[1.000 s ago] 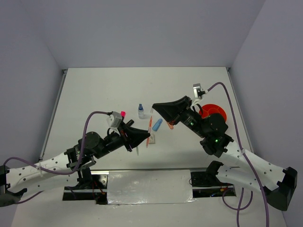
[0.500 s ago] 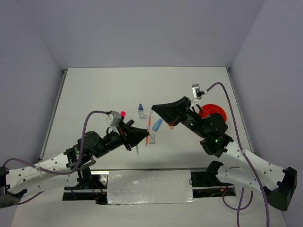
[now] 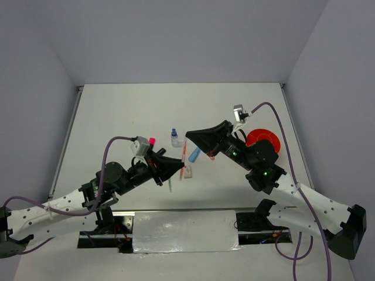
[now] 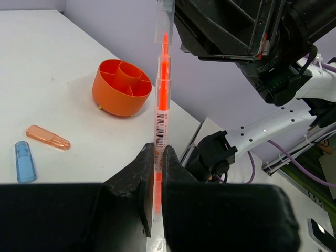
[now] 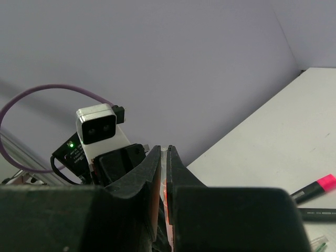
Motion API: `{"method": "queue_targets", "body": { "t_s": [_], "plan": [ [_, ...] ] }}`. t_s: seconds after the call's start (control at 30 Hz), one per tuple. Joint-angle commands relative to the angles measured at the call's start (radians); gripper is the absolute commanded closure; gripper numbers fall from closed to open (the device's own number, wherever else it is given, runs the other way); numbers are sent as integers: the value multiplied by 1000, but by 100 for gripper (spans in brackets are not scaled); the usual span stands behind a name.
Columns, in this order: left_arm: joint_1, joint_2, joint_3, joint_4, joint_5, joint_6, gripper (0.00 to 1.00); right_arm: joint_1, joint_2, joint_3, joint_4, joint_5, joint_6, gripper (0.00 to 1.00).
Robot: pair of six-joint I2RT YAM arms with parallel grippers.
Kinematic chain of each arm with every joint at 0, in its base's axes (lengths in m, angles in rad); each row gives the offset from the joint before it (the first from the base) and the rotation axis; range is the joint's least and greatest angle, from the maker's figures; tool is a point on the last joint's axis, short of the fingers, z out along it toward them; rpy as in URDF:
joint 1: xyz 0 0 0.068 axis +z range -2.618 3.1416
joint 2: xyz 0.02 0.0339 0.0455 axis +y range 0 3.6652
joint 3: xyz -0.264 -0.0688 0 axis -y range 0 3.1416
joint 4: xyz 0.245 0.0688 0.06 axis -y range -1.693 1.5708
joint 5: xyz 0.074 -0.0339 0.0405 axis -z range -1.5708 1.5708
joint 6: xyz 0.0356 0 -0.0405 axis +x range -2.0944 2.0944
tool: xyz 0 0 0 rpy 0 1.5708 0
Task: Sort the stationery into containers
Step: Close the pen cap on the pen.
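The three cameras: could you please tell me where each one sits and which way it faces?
Top external: above and behind the robot, looking down on the table; left arm and right arm show, left gripper and right gripper mid-table.
Left wrist: on the left arm, facing the orange bowl and the right arm past its own fingers.
Right wrist: on the right arm, facing the left arm's camera and the wall.
Shared: both wrist views show the orange pen clamped.
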Motion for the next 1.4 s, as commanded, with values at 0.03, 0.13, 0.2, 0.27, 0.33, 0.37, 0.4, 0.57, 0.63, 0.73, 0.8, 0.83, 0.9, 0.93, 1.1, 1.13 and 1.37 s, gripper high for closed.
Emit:
{"method": "queue_targets", "body": {
  "t_s": [0.03, 0.13, 0.2, 0.27, 0.33, 0.37, 0.4, 0.57, 0.63, 0.73, 0.8, 0.83, 0.9, 0.93, 1.1, 1.13, 1.37],
  "plan": [
    [10, -16, 23, 48, 2, 10, 98, 8, -5, -13, 30, -17, 4, 100],
    [13, -17, 21, 45, -4, 10, 98, 8, -11, -22, 33, -27, 6, 100],
    [16, -19, 21, 42, -12, 10, 98, 7, -11, -21, 24, -45, 3, 100],
    [19, -19, 21, 42, -12, 10, 98, 8, -5, -13, 15, -65, -14, 100],
    [19, -16, 23, 43, -9, 16, 100, 10, 5, 8, -37, -80, -26, 100],
    [19, -16, 24, 40, -6, 21, 100, 8, 9, 18, -63, -86, -39, 100],
    [19, -17, 23, 40, -7, 25, 100, 8, 12, 21, -71, -96, -42, 100],
    [19, -26, 21, 43, -17, 44, 100, 8, 8, 5, -80, -105, -40, 100],
    [21, -25, 26, 48, -6, 53, 100, 10, 3, 1, -73, -117, -37, 98],
    [21, -19, 35, 52, 11, 67, 100, 8, -5, -2, -70, -129, -39, 80],
    [19, -14, 46, 53, 28, 78, 100, 8, -12, -2, -70, -134, -40, 65],
    [19, -7, 49, 49, 31, 79, 100, 10, -14, 1, -79, -134, -43, 61],
    [19, 6, 56, 40, 39, 79, 100, 11, -20, 13, -88, -134, -49, 57],
    [19, 13, 55, 40, 49, 78, 100, 10, -20, 18, -100, -136, -57, 56],
    [19, 13, 20, 79, 50, 55, 100, 11, -17, 27, -100, -143, -56, 54],
    [19, 15, 20, 80, 45, 52, 100, 10, -17, 24, -90, -149, -56, 54],
    [19, 21, 49, 66, -4, 55, 100, 36, 20, 2, -65, -209, -72, 51]
  ]
}}
